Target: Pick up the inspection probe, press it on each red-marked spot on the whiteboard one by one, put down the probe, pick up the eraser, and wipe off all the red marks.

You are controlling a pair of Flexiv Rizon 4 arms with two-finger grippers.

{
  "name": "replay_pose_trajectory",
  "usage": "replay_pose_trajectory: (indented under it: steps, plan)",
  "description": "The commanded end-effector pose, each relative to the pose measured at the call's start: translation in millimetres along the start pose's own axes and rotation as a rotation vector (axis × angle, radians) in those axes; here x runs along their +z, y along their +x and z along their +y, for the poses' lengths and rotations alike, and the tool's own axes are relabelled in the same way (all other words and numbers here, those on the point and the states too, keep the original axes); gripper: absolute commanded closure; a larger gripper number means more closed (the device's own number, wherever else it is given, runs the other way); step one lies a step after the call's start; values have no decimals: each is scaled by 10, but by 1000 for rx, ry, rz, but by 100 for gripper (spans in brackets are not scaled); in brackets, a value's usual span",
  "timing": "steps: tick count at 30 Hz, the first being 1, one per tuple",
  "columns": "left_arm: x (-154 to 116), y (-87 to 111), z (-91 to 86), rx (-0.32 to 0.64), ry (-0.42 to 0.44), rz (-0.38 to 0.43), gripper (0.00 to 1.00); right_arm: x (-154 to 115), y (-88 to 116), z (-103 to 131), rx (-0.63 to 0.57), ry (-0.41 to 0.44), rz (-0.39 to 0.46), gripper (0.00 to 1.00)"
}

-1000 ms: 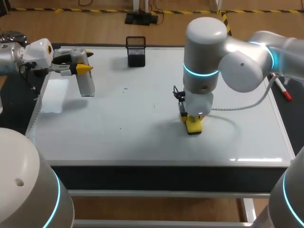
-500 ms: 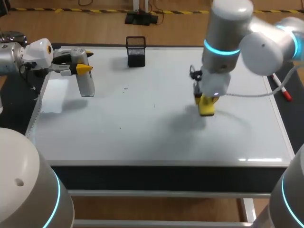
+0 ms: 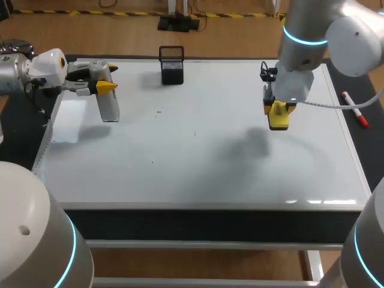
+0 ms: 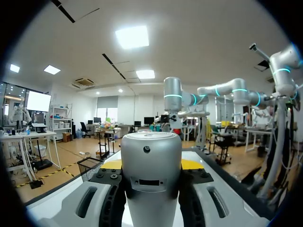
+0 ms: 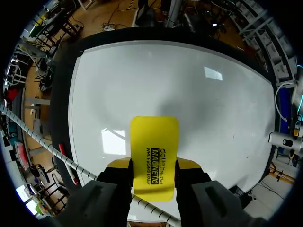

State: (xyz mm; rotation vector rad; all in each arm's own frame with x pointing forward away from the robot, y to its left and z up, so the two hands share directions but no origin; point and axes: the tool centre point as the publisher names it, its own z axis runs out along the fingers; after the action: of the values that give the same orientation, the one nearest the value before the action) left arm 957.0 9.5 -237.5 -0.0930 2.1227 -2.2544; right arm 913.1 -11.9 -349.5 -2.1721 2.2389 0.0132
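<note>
Fingers of the right gripper (image 3: 279,111) are clamped on the two long sides of a yellow eraser (image 3: 279,123), which sticks out past the yellow tips and hangs above the far right part of the whiteboard (image 3: 198,174); its shadow lies on the board nearer the middle, apart from it. In the right wrist view the eraser (image 5: 154,137) sits squarely between the two fingers with the white surface under it. The left gripper (image 3: 99,84) is over the far left corner of the board, closed on a silver probe (image 3: 108,105) that points down toward the surface; the left wrist view shows the probe's (image 4: 151,156) rounded body filling the gap between the fingers. A black mesh cup (image 3: 172,65) stands at the far edge of the board. A red-capped marker (image 3: 354,109) lies on the dark table just beside the board's right edge. A few faint dark specks (image 3: 159,111) dot the board left of the middle.
</note>
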Motion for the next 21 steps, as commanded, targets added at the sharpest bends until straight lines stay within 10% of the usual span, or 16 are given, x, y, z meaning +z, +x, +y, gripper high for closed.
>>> replay_pose_trajectory:
  steps: [1,8,21]
  plan:
    - [0,1,-8,1,0,-1,100,-12,13,7,-2,3,2,100]
    - [0,1,-8,1,0,-1,100,-12,13,7,-2,3,2,100]
    - [0,1,-8,1,0,-1,100,-123,-392,-1415,-70,47,-10,100]
